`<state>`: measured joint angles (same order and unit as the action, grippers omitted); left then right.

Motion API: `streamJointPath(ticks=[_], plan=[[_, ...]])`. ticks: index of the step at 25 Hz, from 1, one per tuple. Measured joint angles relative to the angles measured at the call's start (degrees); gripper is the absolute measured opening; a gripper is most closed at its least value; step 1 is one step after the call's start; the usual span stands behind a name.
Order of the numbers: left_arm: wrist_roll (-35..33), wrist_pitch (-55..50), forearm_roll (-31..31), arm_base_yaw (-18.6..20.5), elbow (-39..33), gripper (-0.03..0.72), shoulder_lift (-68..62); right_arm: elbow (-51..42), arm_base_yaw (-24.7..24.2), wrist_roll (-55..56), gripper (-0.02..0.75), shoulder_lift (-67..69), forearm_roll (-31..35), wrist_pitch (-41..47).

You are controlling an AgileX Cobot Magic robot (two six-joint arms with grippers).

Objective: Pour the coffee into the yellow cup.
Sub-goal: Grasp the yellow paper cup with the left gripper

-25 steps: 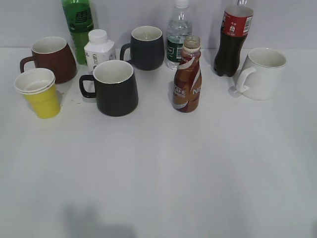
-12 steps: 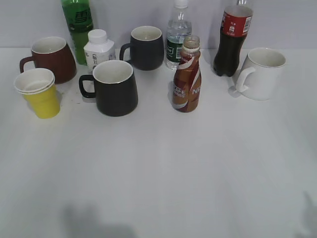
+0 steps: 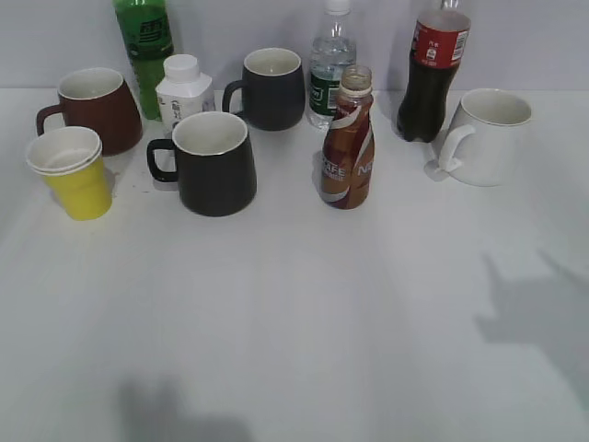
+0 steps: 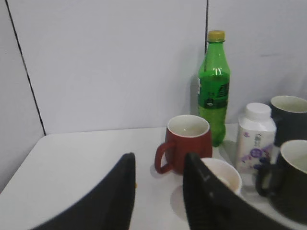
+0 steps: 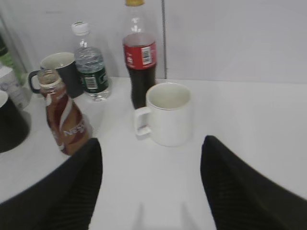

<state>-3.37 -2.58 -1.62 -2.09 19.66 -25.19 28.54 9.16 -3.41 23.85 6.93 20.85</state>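
Observation:
The brown coffee bottle (image 3: 348, 152) stands upright without a cap in the middle of the back row; it also shows in the right wrist view (image 5: 67, 122). The yellow cup (image 3: 75, 175), white inside, stands at the far left. In the left wrist view its rim (image 4: 221, 175) peeks out behind my right finger. My left gripper (image 4: 158, 160) is open and empty, short of the yellow cup. My right gripper (image 5: 151, 143) is wide open and empty, in front of the white mug. Neither gripper shows in the exterior view.
A maroon mug (image 3: 92, 109), black mug (image 3: 216, 161), dark mug (image 3: 271, 87) and white mug (image 3: 488, 136) stand around the bottle. A green bottle (image 3: 144, 46), small white bottle (image 3: 184, 92), water bottle (image 3: 331, 69) and cola bottle (image 3: 433, 74) line the back.
A dark shadow has spread over the table's right side in the exterior view. The cups and bottles have not moved.

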Motion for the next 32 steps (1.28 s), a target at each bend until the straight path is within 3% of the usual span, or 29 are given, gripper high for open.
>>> streamJointPath(ticks=[6, 11, 14, 23, 28, 32], plan=[[0.0, 20.0, -0.5, 0.0, -0.4, 0.351, -20.4, 0.0, 7.6, -1.9, 0.483, 13.5, 0.4, -10.7], [1.4, 29.3, -0.5, 0.0, -0.4, 0.538, -35.4, -0.1, 12.3, -2.1, 0.483, 26.1, -1.3, -19.4], [5.4, 29.7, -0.5, 0.0, -0.4, 0.6, -40.2, -0.1, 13.3, -2.1, 0.483, 32.1, -1.6, -27.6], [7.8, 36.1, 4.0, -1.8, -5.0, 0.618, -47.8, -0.1, 13.5, -0.1, 0.483, 49.8, -1.8, -46.8], [8.2, 44.6, 7.3, -7.4, -5.2, 0.618, -55.7, -0.1, 13.5, 1.7, 0.483, 54.2, -1.8, -50.2], [8.2, 56.9, 7.4, -8.0, -5.3, 0.617, -65.5, -0.1, 13.5, 1.8, 0.483, 56.1, -1.8, -51.9]])
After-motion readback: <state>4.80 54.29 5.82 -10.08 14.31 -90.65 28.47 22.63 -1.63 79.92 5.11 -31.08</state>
